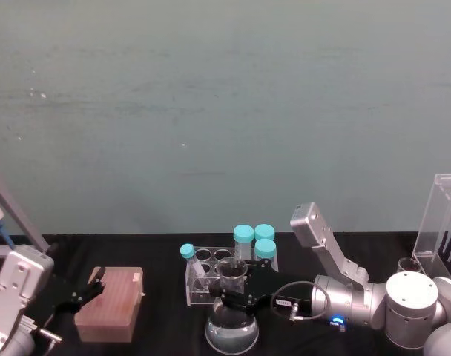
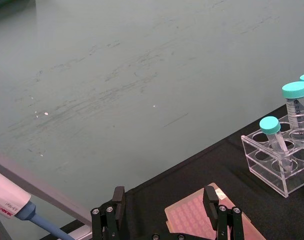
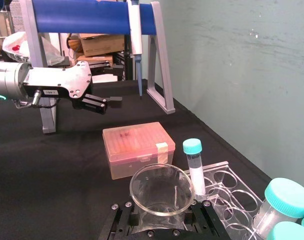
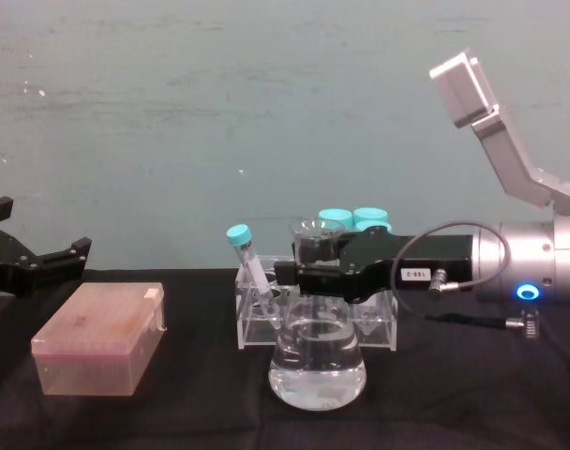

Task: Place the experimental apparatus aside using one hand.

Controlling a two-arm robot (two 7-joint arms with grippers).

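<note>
We judge the task barely begun: our right gripper (image 4: 299, 275) has its fingers closed around the neck of the flask (image 4: 317, 361), which sits on the black tabletop (image 4: 472, 394) in front of the tube rack (image 4: 257, 319), not yet moved aside, while our left gripper (image 4: 41, 258) hangs open above the pink box (image 4: 97, 347).

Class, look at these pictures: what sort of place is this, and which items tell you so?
Most likely a laboratory bench. A conical flask of clear liquid, a clear tube rack holding teal-capped tubes and a pink pipette-tip box sit on a black table.
</note>
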